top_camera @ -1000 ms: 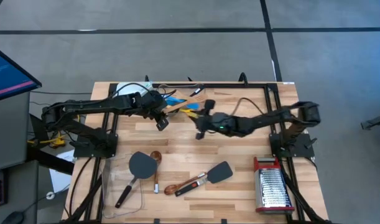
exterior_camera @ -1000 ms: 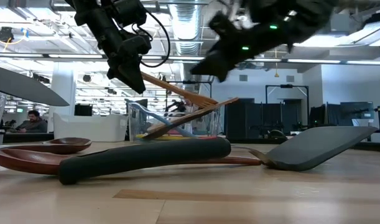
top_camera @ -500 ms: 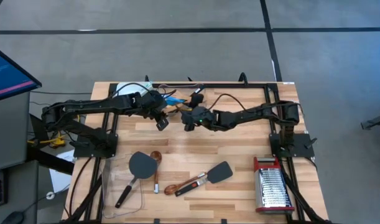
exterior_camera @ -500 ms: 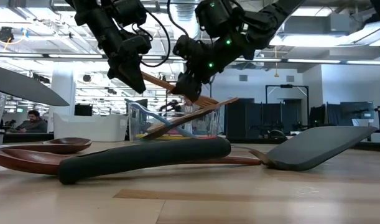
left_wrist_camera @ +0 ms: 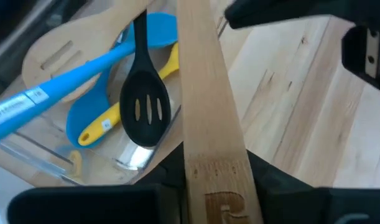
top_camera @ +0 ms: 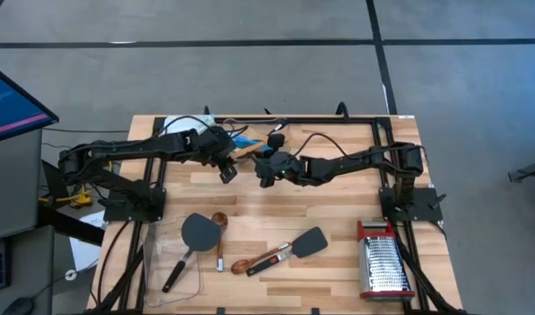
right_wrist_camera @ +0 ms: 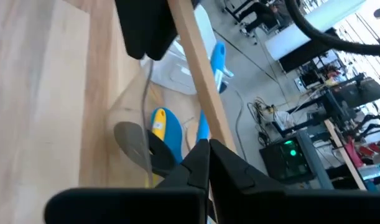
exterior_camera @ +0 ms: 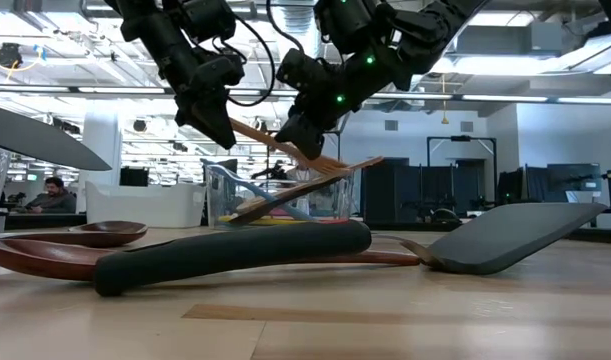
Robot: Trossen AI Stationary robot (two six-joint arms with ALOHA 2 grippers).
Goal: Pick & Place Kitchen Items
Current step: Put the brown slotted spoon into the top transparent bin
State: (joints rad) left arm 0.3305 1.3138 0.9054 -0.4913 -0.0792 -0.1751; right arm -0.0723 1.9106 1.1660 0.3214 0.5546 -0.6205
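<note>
We start at the left of the tabletop [top_camera: 337, 206], where the left claw [top_camera: 225, 157] hangs over the far middle, its fingers clamped on a flat wooden spatula [left_wrist_camera: 205, 93]; in the left wrist view the pale wooden handle runs straight out from between the dark fingers. Just beyond it sits the clear tub [left_wrist_camera: 46, 155], and in it we spot a blue silicone spoon [left_wrist_camera: 90, 71], a yellow-handled spoon [left_wrist_camera: 124, 106], a black slotted spoon [left_wrist_camera: 143, 109] and a slotted wooden spatula [left_wrist_camera: 59, 53]. From table height we see the held spatula slanting up out of the tub area, tilted, with the left claw high on its upper end. Moving right, the right claw [top_camera: 267, 166] is right there beside the left one, meeting the same wooden spatula farther along; its fingers are pressed together, tips against the wood's edge in the right wrist view, though we cannot say it truly grips the piece. Nearer the front edge lie a dark grey spatula [top_camera: 190, 241], a wooden spoon [top_camera: 219, 236], a second wooden spoon [top_camera: 254, 262] and another dark grey spatula [top_camera: 304, 243], not all flat on the wood. Far right stands the box grater [top_camera: 378, 258] with red trim.
</note>
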